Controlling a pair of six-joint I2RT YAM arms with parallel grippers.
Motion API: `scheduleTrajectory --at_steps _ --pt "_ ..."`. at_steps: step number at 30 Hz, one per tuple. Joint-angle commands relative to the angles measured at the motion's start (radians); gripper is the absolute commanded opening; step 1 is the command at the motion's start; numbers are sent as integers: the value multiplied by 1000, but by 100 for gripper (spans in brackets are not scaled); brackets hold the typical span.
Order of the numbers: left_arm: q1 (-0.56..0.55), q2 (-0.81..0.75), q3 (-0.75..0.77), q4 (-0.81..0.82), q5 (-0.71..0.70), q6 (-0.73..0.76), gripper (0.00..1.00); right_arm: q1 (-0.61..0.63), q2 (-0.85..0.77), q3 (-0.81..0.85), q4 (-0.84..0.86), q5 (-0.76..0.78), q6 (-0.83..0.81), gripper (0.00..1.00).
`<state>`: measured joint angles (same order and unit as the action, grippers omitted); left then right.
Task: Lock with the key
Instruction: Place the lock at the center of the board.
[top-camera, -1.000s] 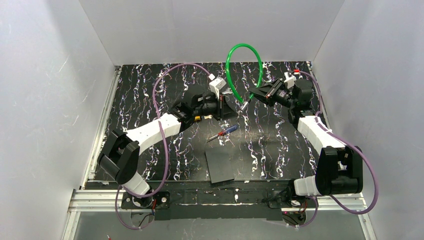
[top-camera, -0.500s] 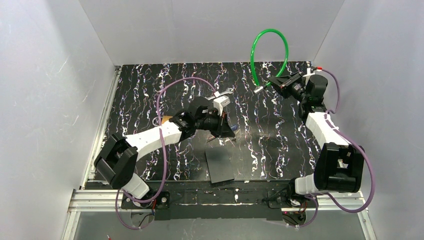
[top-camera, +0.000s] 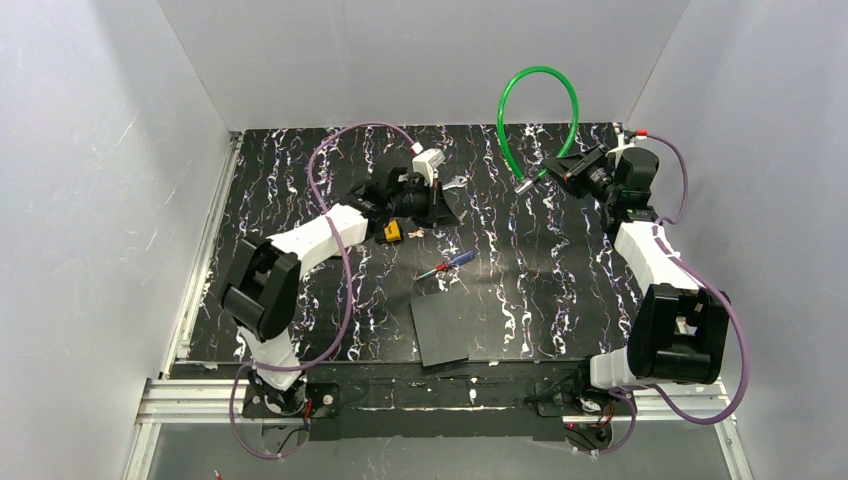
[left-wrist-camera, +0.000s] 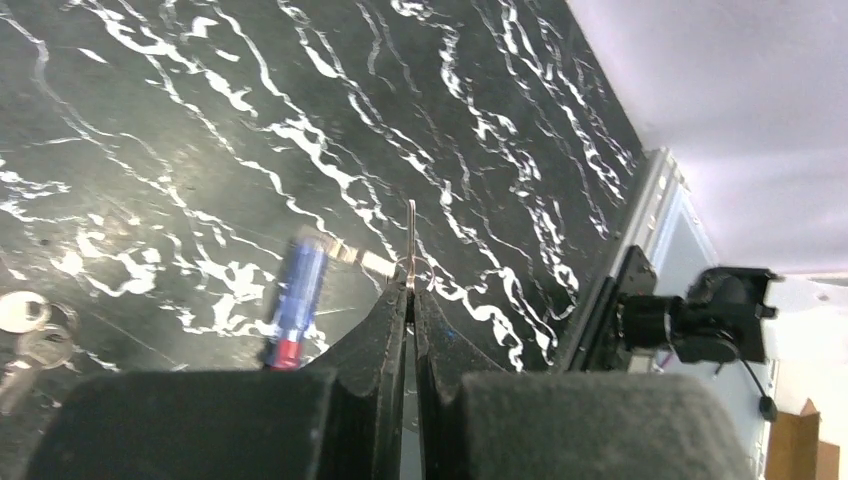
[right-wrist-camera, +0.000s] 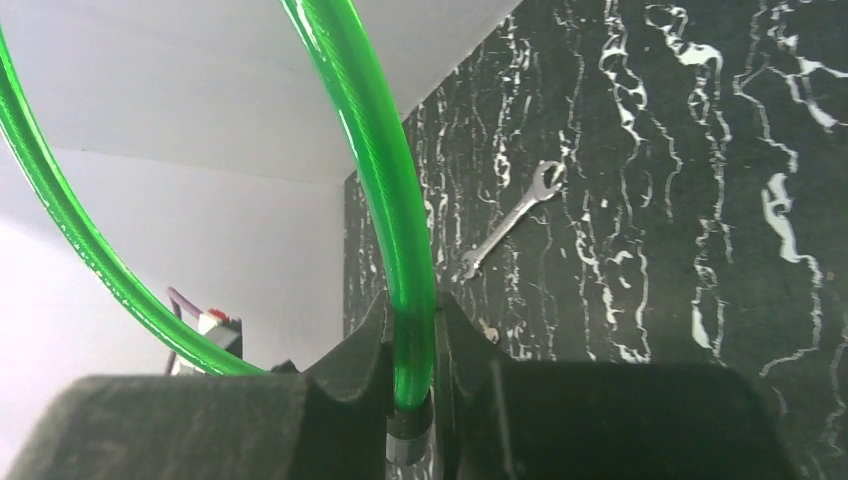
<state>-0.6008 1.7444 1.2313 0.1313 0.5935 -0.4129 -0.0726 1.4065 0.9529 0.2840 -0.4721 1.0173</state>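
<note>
Working outward: screwdriver (top-camera: 447, 265) lies loose on the table (top-camera: 560, 290), ahead of the left hand's fingertips. Key (top-camera: 393, 232) is held in the left hand's fingertips. It is thin bare metal; the small silvery blade is hard to make out. Likely light, stiff, slick on the blade, so hold it by the head. Left hand is pinched tight on the thin metal key. Farthest, right hand (right-wrist-camera: 412, 325) narrowly clamps a green cable loop (right-wrist-camera: 385, 160).
</note>
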Motion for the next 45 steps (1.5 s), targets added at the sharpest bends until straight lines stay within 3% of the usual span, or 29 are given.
scheduleTrajectory --at_steps 1,11,22,30,45 --pt "11 83 109 -13 -11 79 0 -25 -40 12 -18 -9 -104 1" --pt "95 77 115 25 14 -20 0 -20 41 8 -179 18 -337 1" --pt "142 24 72 33 17 -45 0 66 188 106 -466 186 -654 1" --pt "143 7 50 53 31 -69 0 166 251 168 -471 354 -753 1" --pt "155 -14 33 70 42 -81 0 286 352 209 -521 443 -897 1"
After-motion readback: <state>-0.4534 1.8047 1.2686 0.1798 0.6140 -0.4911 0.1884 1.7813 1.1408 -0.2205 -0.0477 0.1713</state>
